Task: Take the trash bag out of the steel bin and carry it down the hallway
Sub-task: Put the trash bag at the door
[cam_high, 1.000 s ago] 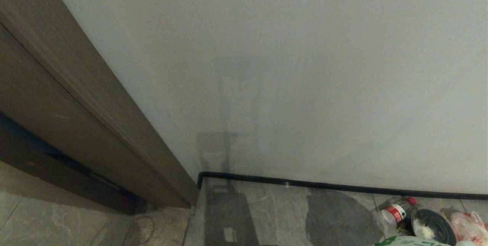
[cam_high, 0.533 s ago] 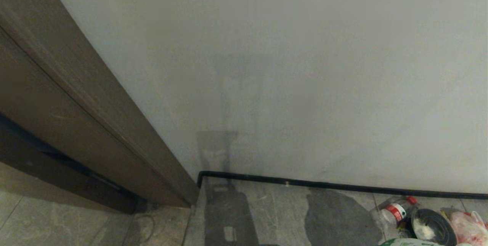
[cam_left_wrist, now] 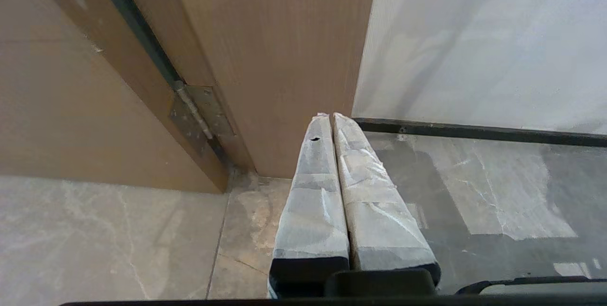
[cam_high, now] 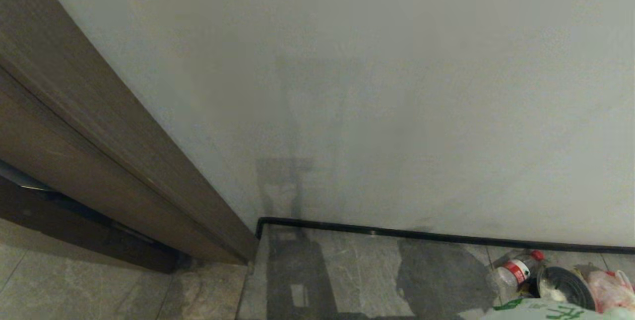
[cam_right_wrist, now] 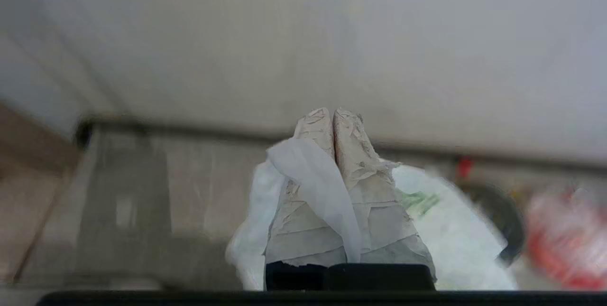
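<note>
Fingers (cam_right_wrist: pixel 353 154) of the right gripper (cam_right_wrist: pixel 333 115) are clenched tip to tip on a fold of the trash bag (cam_right_wrist: pixel 446 230), whose thin white plastic drapes over one finger and bulges beneath the wrist, its green print partly showing. That gripper points level toward the white wall (cam_high: pixel 397 87), above the floor (cam_high: pixel 357 270). The left gripper (cam_left_wrist: pixel 331 117) has its taped fingers (cam_left_wrist: pixel 313 187) pressed together on nothing, aimed at the floor corner where the brown door frame (cam_left_wrist: pixel 265 59) meets the black baseboard (cam_high: pixel 446 238).

In the head view neither arm shows; only the bag's top edge (cam_high: pixel 545 309) peeks in at the lower right corner. Behind it a small black bowl is cut off, some whitish waste visible in it, with a red-capped bottle (cam_high: pixel 518 269) and a clear bag with red contents (cam_high: pixel 612 288) beside it against the baseboard. The right wrist view is blurred. Bare grey tile lies open between the door frame and the bowl.
</note>
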